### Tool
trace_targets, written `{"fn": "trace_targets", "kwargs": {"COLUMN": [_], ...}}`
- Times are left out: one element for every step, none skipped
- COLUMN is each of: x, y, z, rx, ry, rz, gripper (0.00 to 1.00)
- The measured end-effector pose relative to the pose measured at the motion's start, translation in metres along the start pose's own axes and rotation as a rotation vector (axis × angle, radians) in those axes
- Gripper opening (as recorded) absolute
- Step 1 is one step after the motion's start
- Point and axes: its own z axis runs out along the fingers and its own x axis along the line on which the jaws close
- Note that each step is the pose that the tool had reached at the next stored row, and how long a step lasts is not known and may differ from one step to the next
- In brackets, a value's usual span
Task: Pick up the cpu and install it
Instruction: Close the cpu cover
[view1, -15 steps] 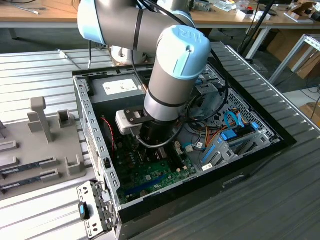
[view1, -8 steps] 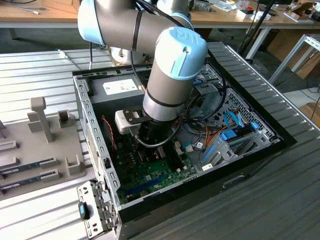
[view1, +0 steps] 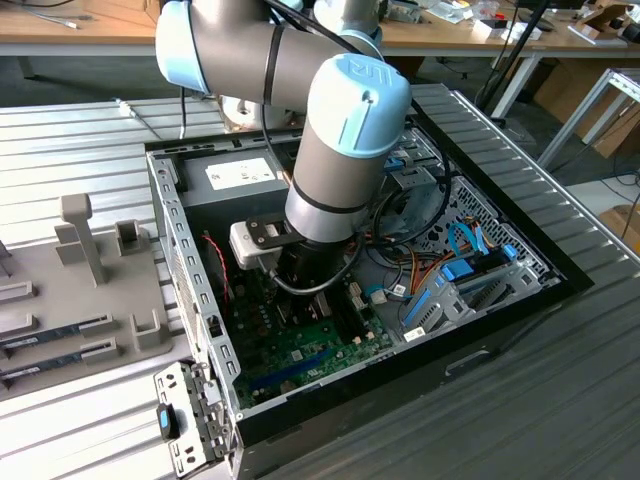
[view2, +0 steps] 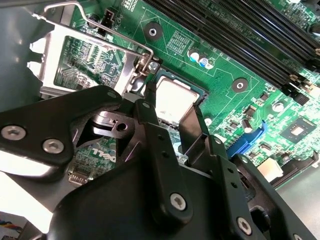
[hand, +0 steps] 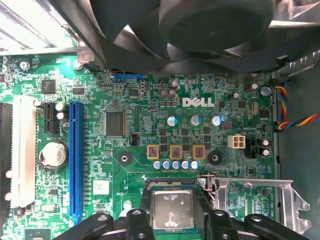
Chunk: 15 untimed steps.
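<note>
Green motherboard (hand: 150, 125), cpu (hand: 172, 210) between pincer (view2: 172, 107) fingers (socket)

Green board (hand: 150, 125) with a blue slot (hand: 75, 160), a white slot (hand: 22, 150) and yellow-rimmed squares (hand: 176, 151). Silvery-grey cpu (hand: 172, 210). Black gripper (view2: 172, 102). Grey arm (view1: 335, 150) with light-blue caps.

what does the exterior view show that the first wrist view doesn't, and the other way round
Exterior view: the whole open computer case on a ribbed table, the robot arm reaching down into it, and a grey tray at the exterior view's left.

First wrist view: the cpu close up, lying in its socket between the gripper fingers, with the hinged metal socket frame swung open beside it, plus a coin battery.

Both: the green motherboard.
</note>
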Motion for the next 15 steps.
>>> {"fn": "trace_targets", "kwargs": {"x": [0.0000, 0.0000, 0.0000, 0.0000, 0.0000, 0.0000, 0.0000, 0.0000, 0.0000, 0.0000, 0.0000, 0.0000, 0.0000, 0.0000, -0.0001], "y": [0.0000, 0.0000, 0.0000, 0.0000, 0.0000, 0.0000, 0.0000, 0.0000, 0.0000, 0.0000, 0.0000, 0.0000, 0.0000, 0.0000, 0.0003], "z": [0.0000, 0.0000, 0.0001, 0.0000, 0.0000, 0.0001, 0.0001, 0.0002, 0.0002, 0.0002, 0.0002, 0.0002, 0.0003, 0.0002, 0.0003], "rx": [0.0000, 0.0000, 0.0000, -0.0001, -0.0001, 0.0000, 0.0000, 0.0000, 0.0000, 0.0000, 0.0000, 0.0000, 0.0000, 0.0000, 0.0001], "ry": [0.0000, 0.0001, 0.0001, 0.0002, 0.0002, 0.0001, 0.0001, 0.0001, 0.0000, 0.0001, 0.0000, 0.0000, 0.0000, 0.0001, -0.0001], "rz": [0.000, 0.000, 0.000, 0.000, 0.000, 0.000, 0.000, 0.000, 0.000, 0.000, 0.000, 0.000, 0.000, 0.000, 0.000], "gripper": [0.44, 0.44, 0.44, 0.44, 0.43, 0.42, 0.42, 0.42, 0.42, 0.42, 0.42, 0.42, 0.42, 0.42, 0.42]}}
